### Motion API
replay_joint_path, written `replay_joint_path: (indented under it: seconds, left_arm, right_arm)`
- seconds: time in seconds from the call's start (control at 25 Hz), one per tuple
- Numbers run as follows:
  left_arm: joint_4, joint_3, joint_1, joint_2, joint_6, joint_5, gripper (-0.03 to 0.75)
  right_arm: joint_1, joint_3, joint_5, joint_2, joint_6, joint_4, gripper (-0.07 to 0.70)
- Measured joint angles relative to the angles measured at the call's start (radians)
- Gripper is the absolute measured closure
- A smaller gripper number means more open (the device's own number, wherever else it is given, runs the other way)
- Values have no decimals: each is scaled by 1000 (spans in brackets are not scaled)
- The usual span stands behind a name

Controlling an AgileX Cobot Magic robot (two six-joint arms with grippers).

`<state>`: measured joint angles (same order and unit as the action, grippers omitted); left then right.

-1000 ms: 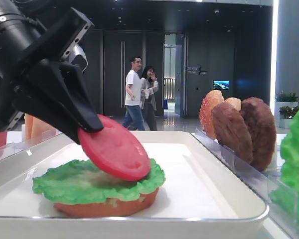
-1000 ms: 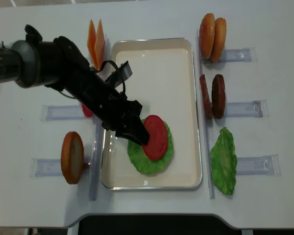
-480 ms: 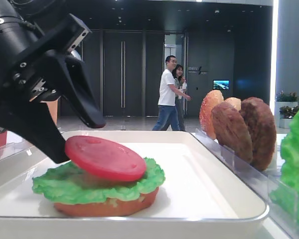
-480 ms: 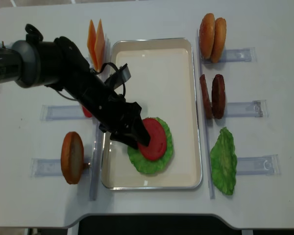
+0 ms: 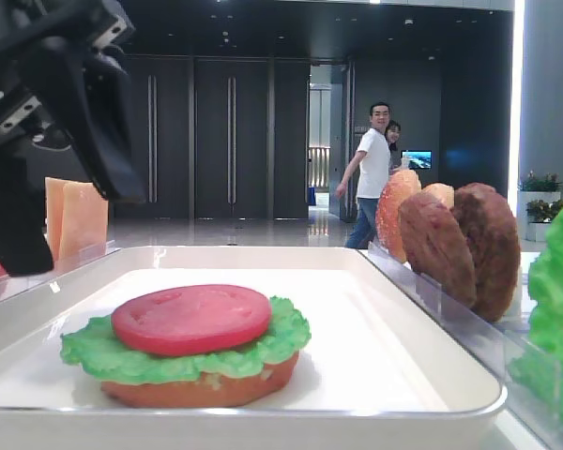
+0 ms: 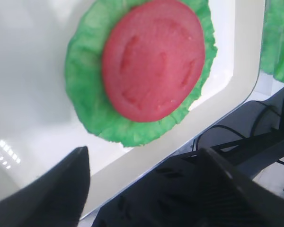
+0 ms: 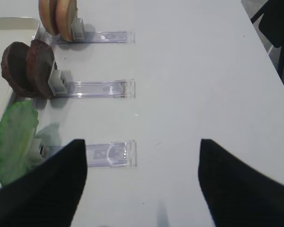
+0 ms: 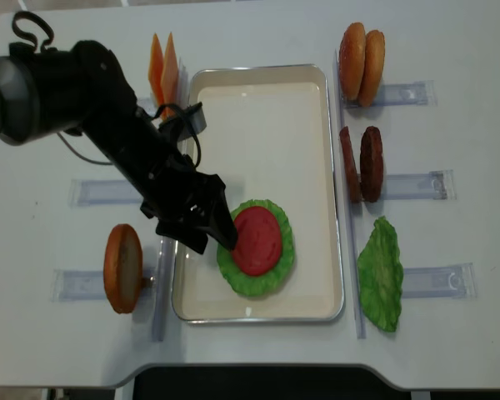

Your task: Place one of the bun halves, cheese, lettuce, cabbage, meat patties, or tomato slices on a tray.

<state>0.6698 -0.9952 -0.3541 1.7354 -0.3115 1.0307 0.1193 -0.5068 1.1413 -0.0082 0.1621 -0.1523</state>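
Tomato slice (image 8: pixel 256 241) lying flat on lettuce (image 8: pixel 255 247) and a bun half (image 5: pixel 199 386), in the near part of the tray (image 8: pixel 312 117). Left gripper (image 8: pixel 210 237), at the tray's left rim beside the stack, jaws spread wide, empty. Right gripper (image 7: pixel 139 182) over bare table right of the tray, fingers (image 7: pixel 42 194) parted, empty.

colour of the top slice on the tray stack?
Red, with faint darker dimples: the tomato slice lying on green lettuce. Left wrist view shows it best.
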Motion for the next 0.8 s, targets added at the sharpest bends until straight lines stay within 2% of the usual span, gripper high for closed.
replay_joint_path:
  seconds: [0.16, 0.36, 0.56, 0.8]
  left_arm:
    - [-116, -51, 0, -63, 100, 46, 179]
    - [-318, -124, 0, -157, 263, 157, 179]
    - [-461, -161, 0, -251, 368, 179, 179]
    - [-530, -161, 1, -287, 384, 187, 197]
  right_arm:
    - [0, 0, 0, 0, 0, 0, 155]
    - [0, 0, 0, 0, 0, 0, 155]
    - [0, 0, 0, 0, 0, 0, 155]
    - [0, 0, 0, 0, 0, 0, 155]
